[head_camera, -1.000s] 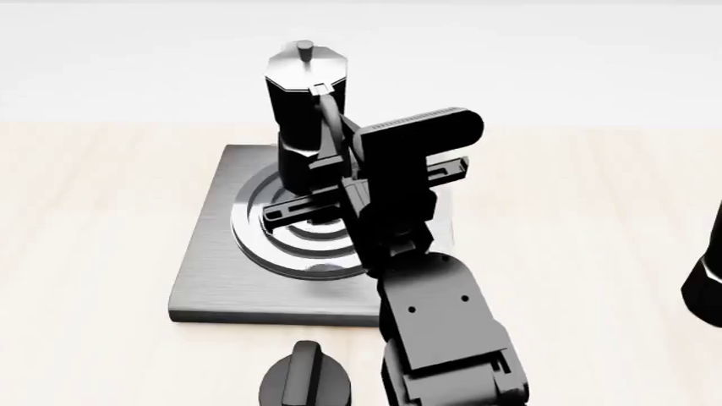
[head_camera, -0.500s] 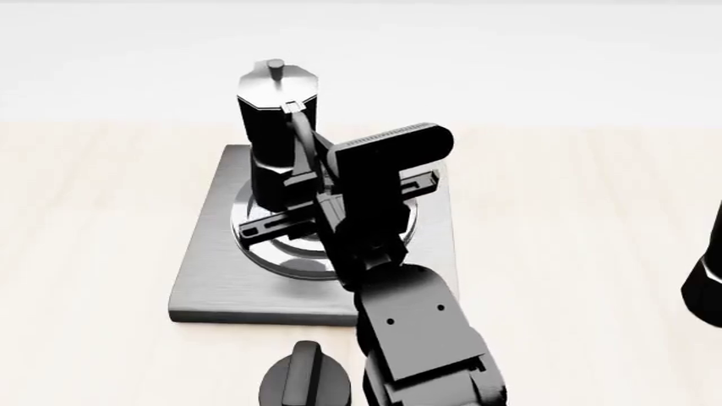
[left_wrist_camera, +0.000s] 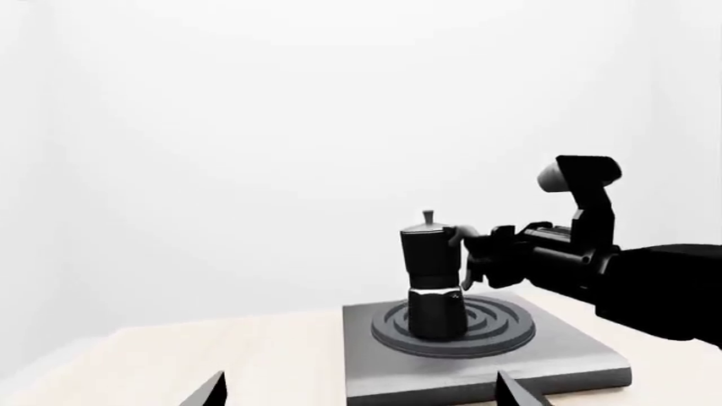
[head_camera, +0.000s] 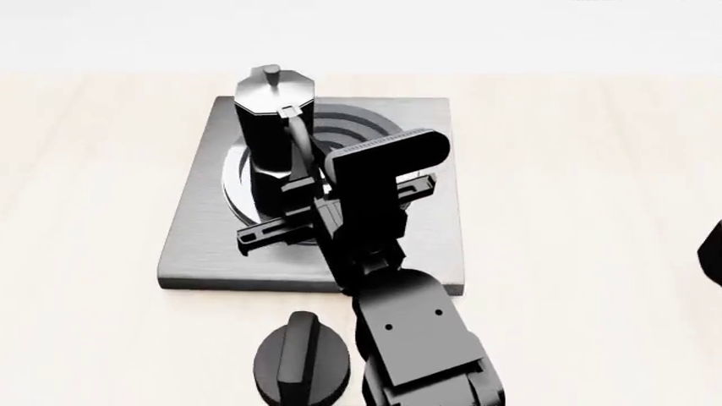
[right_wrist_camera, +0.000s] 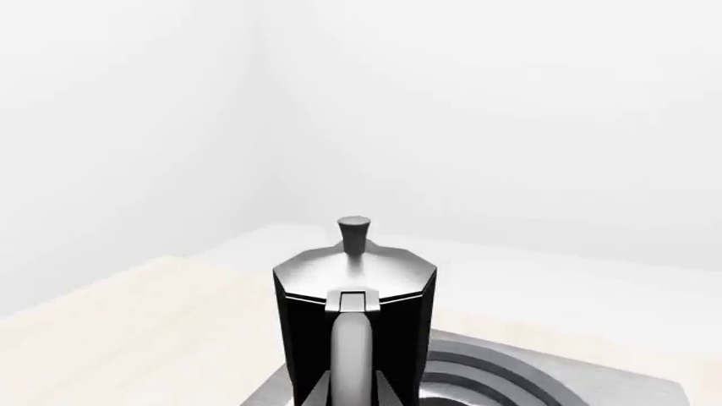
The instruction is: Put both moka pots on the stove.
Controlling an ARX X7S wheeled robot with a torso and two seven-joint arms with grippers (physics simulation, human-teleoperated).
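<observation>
One moka pot (head_camera: 270, 127) stands upright on the left part of the stove's (head_camera: 198, 245) ring burner. My right gripper (head_camera: 300, 179) is shut on its curved handle. The right wrist view shows the handle (right_wrist_camera: 352, 355) between the jaws, which press on both its sides, at the gripper (right_wrist_camera: 352, 394). The left wrist view shows the pot (left_wrist_camera: 434, 275), the stove (left_wrist_camera: 373, 372) and the right gripper (left_wrist_camera: 474, 258) from a distance. My left gripper (left_wrist_camera: 363, 394) is open and empty, short of the stove. A black shape (head_camera: 713, 254) is cut by the right edge; I cannot tell whether it is the second pot.
A short black round knob (head_camera: 303, 364) sits on the light wooden table (head_camera: 90, 169) just in front of the stove. My right arm (head_camera: 418, 347) reaches over the stove's near right corner.
My right gripper has carried the moka pot left and down onto the burner. The head view has shifted, so the stove sits higher in the picture.
</observation>
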